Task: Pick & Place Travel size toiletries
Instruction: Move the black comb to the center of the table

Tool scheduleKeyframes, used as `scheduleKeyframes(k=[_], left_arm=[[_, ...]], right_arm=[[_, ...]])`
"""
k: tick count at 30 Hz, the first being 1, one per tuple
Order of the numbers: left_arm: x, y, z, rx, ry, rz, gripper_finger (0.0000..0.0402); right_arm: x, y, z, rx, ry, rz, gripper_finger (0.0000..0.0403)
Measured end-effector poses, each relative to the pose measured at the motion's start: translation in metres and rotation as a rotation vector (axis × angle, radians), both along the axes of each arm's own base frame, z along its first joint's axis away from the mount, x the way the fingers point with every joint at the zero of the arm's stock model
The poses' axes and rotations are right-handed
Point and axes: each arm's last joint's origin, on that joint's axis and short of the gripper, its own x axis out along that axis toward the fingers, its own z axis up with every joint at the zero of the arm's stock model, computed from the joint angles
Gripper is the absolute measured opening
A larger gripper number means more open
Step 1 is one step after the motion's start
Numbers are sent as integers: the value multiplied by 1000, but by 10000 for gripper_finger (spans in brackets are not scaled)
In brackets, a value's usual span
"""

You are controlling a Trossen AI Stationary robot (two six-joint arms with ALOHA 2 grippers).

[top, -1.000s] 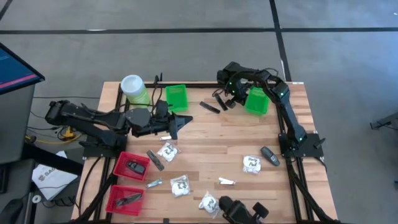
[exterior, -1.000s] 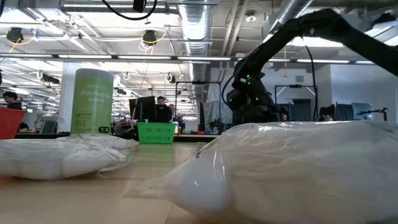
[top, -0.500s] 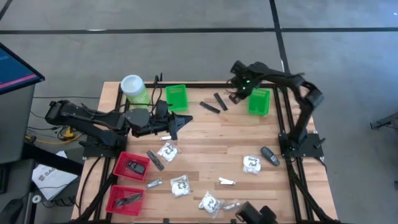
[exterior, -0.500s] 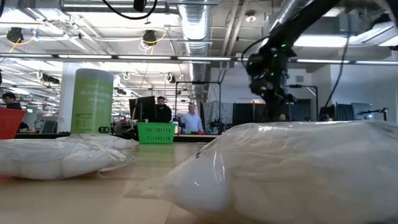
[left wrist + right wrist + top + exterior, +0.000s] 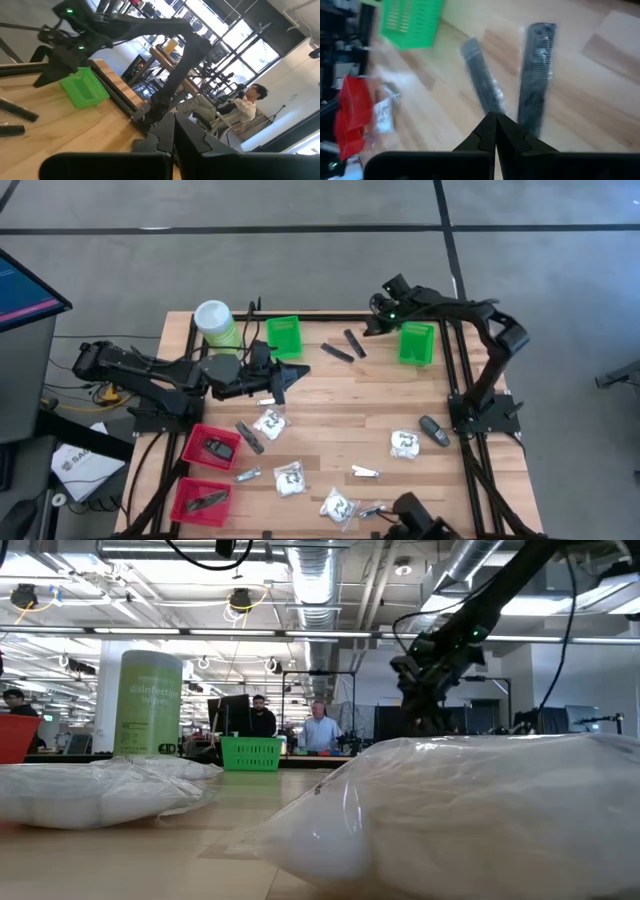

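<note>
The toiletries lie scattered on the wooden table: white crinkly packets (image 5: 268, 423) (image 5: 403, 443) (image 5: 290, 478), silvery sachets (image 5: 364, 472), a dark oval piece (image 5: 433, 430) and two dark sticks (image 5: 337, 352) (image 5: 354, 342) lying flat near the far edge. My right gripper (image 5: 373, 325) hangs shut in the air above those sticks (image 5: 482, 82) (image 5: 536, 75), touching nothing. It stands beside the right green basket (image 5: 416, 343). My left gripper (image 5: 300, 372) is shut and waits at the table's left middle, holding nothing.
A light-green canister (image 5: 215, 325) and a second green basket (image 5: 284, 337) stand at the far left. Two red baskets (image 5: 212, 446) (image 5: 200, 500) with dark items sit at the near left. One packet (image 5: 480, 810) fills the low view's foreground. People stand in the room beyond.
My right gripper has risen and drawn back toward the table's far edge, toward the two dark sticks and off the right green basket. Its elbow has swung out toward the right. The sticks and basket stay where they were.
</note>
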Motion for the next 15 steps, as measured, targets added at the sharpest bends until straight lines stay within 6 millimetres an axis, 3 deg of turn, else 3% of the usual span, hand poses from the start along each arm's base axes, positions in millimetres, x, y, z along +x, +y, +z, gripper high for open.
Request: scheduleKeyframes(k=[3, 10, 15], left_arm=[[0, 0, 0, -19, -11, 0, 0], [0, 0, 3, -31, -37, 1, 0], [0, 0, 3, -32, -41, 8, 0]], right_arm=[[9, -8, -11, 19, 93, -22, 0], [33, -23, -12, -11, 333, 12, 0], [56, -33, -19, 25, 405, 54, 0]])
